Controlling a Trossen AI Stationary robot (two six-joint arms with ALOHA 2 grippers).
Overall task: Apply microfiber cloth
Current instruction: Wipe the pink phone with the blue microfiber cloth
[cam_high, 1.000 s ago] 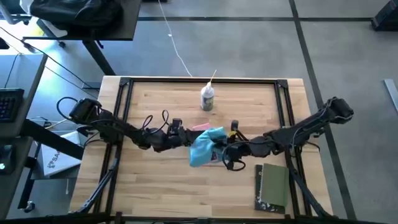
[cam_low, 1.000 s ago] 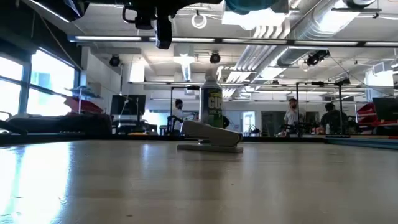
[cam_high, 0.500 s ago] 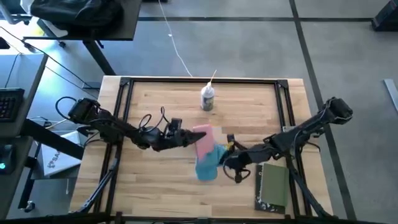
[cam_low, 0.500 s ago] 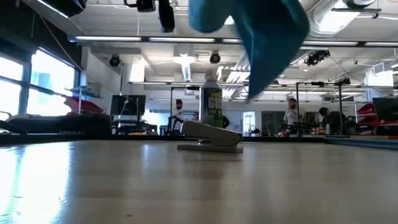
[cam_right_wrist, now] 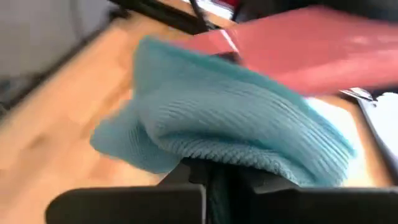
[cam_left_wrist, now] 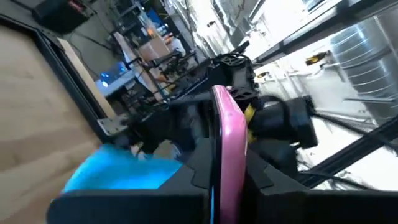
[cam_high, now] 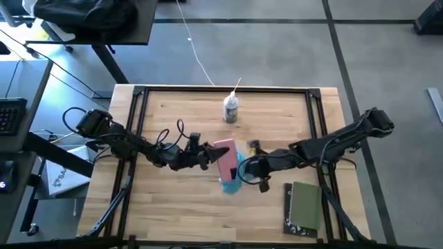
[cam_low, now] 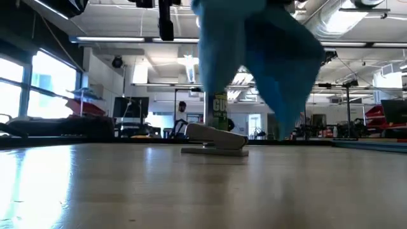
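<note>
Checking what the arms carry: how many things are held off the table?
2: a flat pink slab in the left gripper, and the turquoise microfiber cloth in the right gripper, both mid-table.

The microfiber cloth (cam_right_wrist: 236,118) is seen as soft, matt turquoise fabric with a fine ribbed weave. A smooth, faintly glossy pink slab (cam_left_wrist: 229,140) is shown against it. The table (cam_high: 180,207) is made of pale, smooth wood with visible grain, framed by dark metal rails (cam_high: 221,88).

My high camera looks straight down on the table (cam_high: 180,207), my low one level across it, wrist cameras close in, all sharing the microfiber cloth (cam_high: 229,181)
</note>
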